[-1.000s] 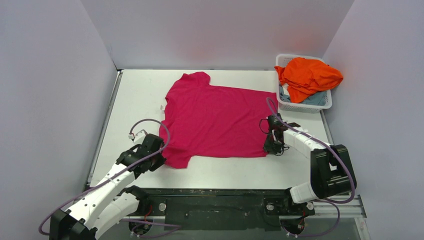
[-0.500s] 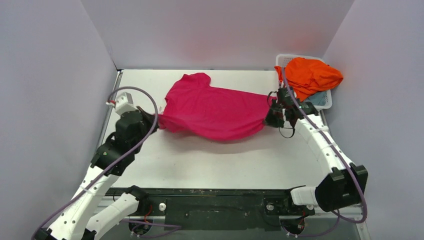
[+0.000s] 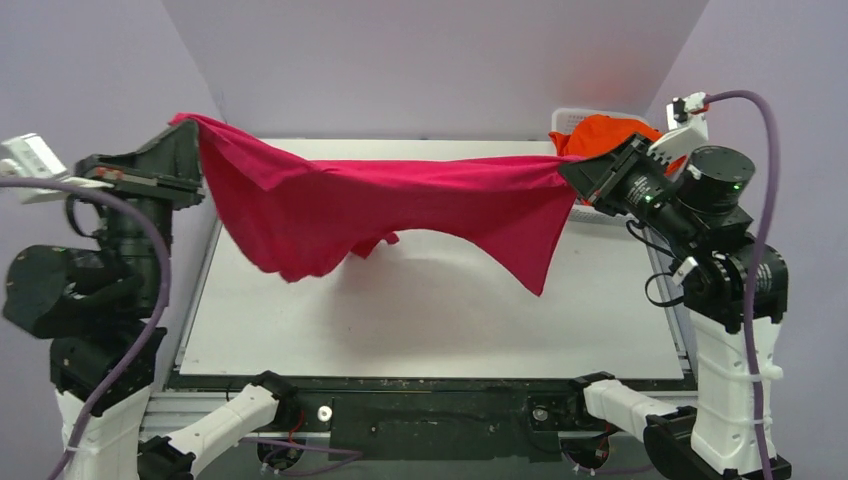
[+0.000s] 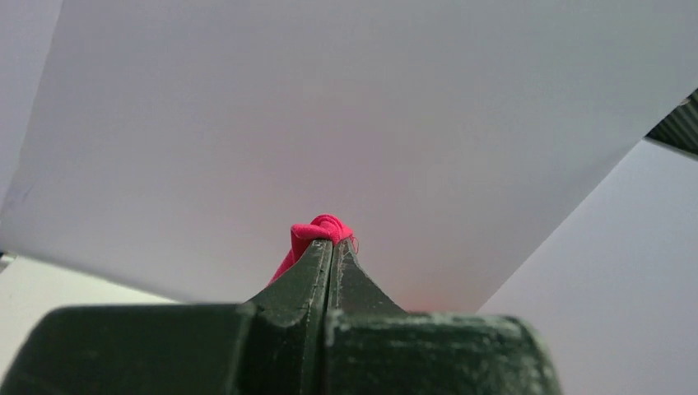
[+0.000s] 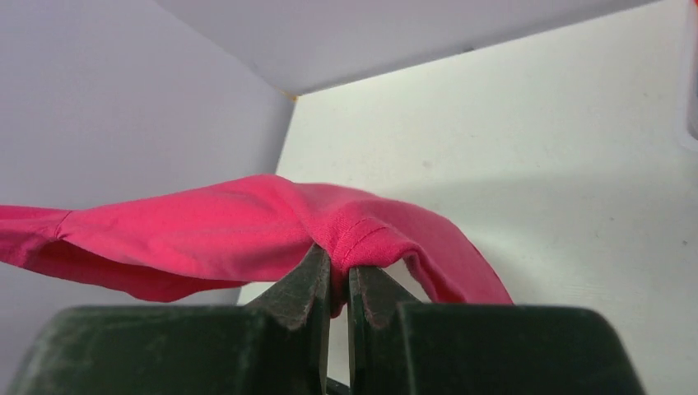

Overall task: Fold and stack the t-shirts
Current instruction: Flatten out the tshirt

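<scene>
Magenta t-shirt [image 3: 400,205] hung in the air between both grippers

Left gripper [image 4: 333,247] and right gripper [image 5: 337,265] each pinch an edge. The cloth sags below and between them, so it looks light and limp, best held by its corners.

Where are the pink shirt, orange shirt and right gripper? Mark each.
pink shirt [image 3: 400,200]: top view, middle of the hanging cloth.
orange shirt [image 3: 605,130]: top view, visible crumpled top.
right gripper [image 5: 339,270]: right wrist view, between its fingertips.
</scene>
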Action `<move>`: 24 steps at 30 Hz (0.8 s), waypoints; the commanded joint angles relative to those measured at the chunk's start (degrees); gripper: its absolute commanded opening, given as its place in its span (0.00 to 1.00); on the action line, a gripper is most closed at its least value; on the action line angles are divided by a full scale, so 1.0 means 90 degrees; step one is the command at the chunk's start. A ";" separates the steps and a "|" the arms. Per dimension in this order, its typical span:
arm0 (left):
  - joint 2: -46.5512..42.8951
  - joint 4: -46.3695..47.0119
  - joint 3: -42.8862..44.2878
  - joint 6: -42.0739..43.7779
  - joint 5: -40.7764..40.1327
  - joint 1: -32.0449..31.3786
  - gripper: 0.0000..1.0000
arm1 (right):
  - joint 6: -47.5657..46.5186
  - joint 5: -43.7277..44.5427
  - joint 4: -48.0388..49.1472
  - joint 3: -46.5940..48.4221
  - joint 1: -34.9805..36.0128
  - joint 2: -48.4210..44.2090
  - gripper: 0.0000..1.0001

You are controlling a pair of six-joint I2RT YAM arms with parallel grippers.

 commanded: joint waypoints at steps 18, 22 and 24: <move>0.1731 0.0312 0.2679 0.1639 0.0202 0.0036 0.00 | 0.0530 -0.0527 0.0139 0.1054 -0.0056 0.0171 0.00; 0.2519 0.0615 0.2672 0.2121 -0.0739 0.0093 0.00 | 0.0434 -0.0090 0.0176 0.1038 -0.0243 0.0861 0.00; 0.3021 0.0675 0.2830 0.2199 -0.0674 0.0328 0.00 | 0.0431 -0.0070 0.0322 0.1124 -0.0385 0.1343 0.00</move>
